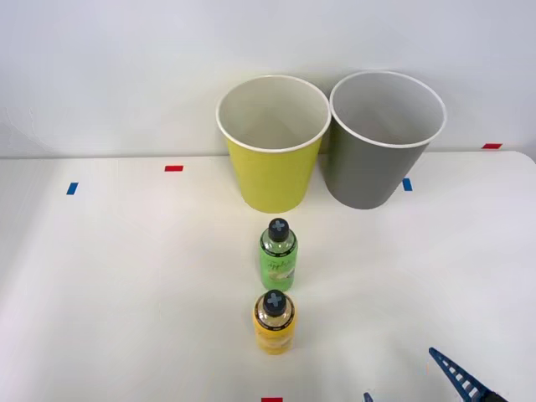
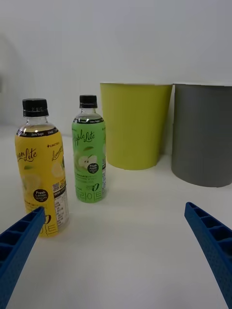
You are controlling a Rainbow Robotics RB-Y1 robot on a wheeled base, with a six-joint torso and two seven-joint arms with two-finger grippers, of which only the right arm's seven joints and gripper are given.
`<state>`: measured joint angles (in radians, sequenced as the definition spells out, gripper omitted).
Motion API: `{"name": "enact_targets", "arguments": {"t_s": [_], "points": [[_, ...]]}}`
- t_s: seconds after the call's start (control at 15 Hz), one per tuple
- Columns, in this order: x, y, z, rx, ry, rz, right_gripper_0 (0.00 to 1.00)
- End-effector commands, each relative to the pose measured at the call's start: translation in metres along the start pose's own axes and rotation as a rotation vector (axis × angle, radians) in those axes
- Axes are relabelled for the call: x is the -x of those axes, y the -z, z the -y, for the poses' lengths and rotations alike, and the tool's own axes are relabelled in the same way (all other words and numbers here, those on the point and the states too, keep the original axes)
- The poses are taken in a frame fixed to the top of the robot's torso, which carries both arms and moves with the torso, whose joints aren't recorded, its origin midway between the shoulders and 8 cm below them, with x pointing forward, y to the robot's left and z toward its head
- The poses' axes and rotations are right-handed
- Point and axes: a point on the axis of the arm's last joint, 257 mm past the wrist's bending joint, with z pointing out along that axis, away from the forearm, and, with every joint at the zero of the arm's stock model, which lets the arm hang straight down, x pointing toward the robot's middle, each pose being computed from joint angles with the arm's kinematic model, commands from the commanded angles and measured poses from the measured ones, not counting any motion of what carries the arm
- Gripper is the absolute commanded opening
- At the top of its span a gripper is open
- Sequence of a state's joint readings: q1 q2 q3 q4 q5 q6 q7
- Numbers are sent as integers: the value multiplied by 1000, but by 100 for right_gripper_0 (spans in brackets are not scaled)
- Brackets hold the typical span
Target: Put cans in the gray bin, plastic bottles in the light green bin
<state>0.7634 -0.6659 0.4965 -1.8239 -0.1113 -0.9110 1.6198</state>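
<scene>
Two plastic bottles stand upright in a line on the white table: a yellow one (image 1: 274, 322) (image 2: 42, 169) nearer me and a green one (image 1: 278, 255) (image 2: 89, 150) behind it. Behind them the light green bin (image 1: 273, 144) (image 2: 134, 125) stands at the table's back, with the gray bin (image 1: 383, 140) (image 2: 203, 134) touching it on the right. My right gripper (image 1: 410, 381) (image 2: 113, 251) hovers open at the front right, low over the table, with nothing between its blue ribbed fingers (image 2: 210, 241). It stands short of the yellow bottle. No cans are in view.
Small red (image 1: 173, 168) and blue (image 1: 72, 188) tape marks dot the tabletop; another red mark (image 1: 271, 399) lies at the front edge. A white wall rises right behind the bins. Open table spreads to the left and right of the bottles.
</scene>
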Motion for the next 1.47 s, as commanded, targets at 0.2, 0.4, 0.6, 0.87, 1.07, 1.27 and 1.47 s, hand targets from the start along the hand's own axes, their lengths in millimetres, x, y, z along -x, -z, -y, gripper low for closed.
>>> {"name": "enact_targets", "arguments": {"t_s": [0.2, 0.4, 0.6, 0.87, 1.07, 1.27, 1.47], "points": [[7, -28, -22, 148, 50, 57, 100], [11, -35, -40, 257, 57, 83, 100], [13, -38, -57, 326, 68, 102, 100], [14, -51, -72, 361, 70, 120, 100], [10, -59, -73, 362, 71, 109, 100], [-3, -69, -76, 353, 53, 85, 100], [-7, -86, -80, 317, 48, 73, 100]]}}
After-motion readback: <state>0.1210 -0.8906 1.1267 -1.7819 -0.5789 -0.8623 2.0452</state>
